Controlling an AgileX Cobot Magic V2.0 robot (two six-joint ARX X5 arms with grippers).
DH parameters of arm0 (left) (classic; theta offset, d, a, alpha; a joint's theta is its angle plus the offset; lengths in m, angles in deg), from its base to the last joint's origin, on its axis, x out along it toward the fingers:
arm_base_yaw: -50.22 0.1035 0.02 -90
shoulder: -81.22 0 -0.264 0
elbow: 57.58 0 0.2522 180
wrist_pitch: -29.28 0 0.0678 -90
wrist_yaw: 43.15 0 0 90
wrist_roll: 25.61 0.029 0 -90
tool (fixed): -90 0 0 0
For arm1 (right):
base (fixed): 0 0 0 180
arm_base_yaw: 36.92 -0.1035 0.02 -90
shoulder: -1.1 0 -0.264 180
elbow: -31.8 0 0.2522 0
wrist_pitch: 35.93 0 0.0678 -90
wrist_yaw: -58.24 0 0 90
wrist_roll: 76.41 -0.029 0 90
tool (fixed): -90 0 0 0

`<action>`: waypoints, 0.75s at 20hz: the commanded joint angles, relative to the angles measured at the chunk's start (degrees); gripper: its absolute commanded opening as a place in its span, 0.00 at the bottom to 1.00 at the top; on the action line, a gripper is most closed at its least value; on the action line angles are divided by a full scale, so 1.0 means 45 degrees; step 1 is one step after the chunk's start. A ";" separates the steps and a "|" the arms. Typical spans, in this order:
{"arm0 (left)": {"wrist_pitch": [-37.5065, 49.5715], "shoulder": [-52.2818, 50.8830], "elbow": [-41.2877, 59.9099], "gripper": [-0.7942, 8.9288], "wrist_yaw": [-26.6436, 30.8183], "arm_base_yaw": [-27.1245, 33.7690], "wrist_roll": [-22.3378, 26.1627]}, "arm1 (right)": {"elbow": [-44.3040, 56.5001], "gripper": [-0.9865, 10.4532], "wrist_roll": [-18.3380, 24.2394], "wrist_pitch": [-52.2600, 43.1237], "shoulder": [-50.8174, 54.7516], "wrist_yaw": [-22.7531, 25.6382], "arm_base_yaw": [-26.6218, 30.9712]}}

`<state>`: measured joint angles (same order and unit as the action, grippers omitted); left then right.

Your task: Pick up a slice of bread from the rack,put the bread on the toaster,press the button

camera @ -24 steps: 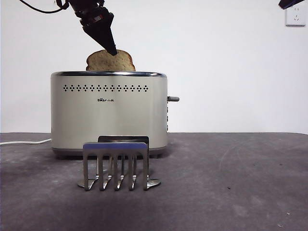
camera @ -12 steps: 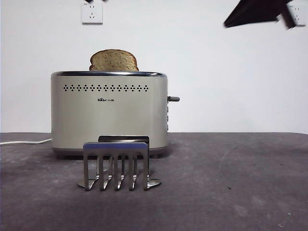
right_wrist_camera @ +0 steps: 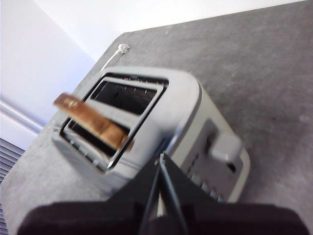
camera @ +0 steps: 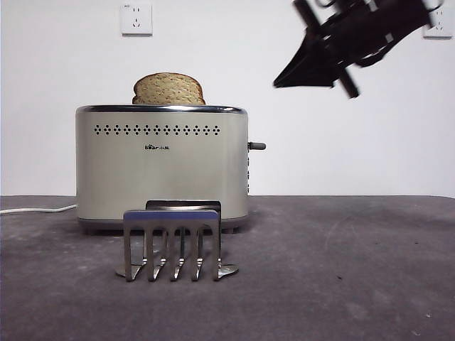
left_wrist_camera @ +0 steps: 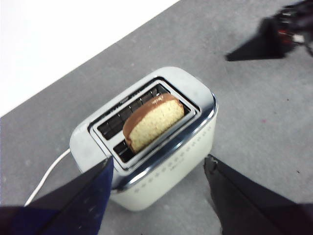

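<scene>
The slice of bread stands in a slot of the cream toaster, its rounded top sticking out; it also shows in both wrist views. The steel rack stands in front of the toaster with no bread in it. The dark button sticks out from the toaster's right side. My right gripper is shut and hangs above and to the right of the button. My left gripper is open high over the toaster and is out of the front view.
A white cord runs off from the toaster's left side along the dark table. A wall socket sits high on the white wall behind. My right gripper also shows in the left wrist view.
My left gripper let go of the bread and rose out of the front view. My right gripper came in from the top right, moving down and left towards the toaster.
</scene>
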<state>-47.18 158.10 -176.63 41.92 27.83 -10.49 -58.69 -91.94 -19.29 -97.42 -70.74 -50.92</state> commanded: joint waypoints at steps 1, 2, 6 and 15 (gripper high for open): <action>-0.0253 -0.0131 0.0029 0.41 -0.0039 -0.0029 -0.0296 | -0.0967 0.08 -0.0393 -0.0146 -0.1122 0.0000 -0.0155; -0.0321 -0.0160 0.0029 0.41 -0.0044 -0.0029 -0.0486 | -0.1253 0.08 -0.0457 -0.0146 -0.1447 0.0000 -0.0175; -0.0559 -0.0277 0.0029 0.41 -0.1088 -0.0029 -0.0797 | -0.2205 0.08 -0.0486 -0.0141 -0.2652 0.0024 -0.0267; -0.0559 -0.0277 0.0029 0.41 -0.2006 -0.0029 -0.0801 | -0.2414 0.08 -0.0364 -0.0160 -0.3934 0.0151 -0.0325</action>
<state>-49.78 157.05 -176.63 33.11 27.81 -13.71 -69.36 -93.75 -19.55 -114.38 -70.09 -52.21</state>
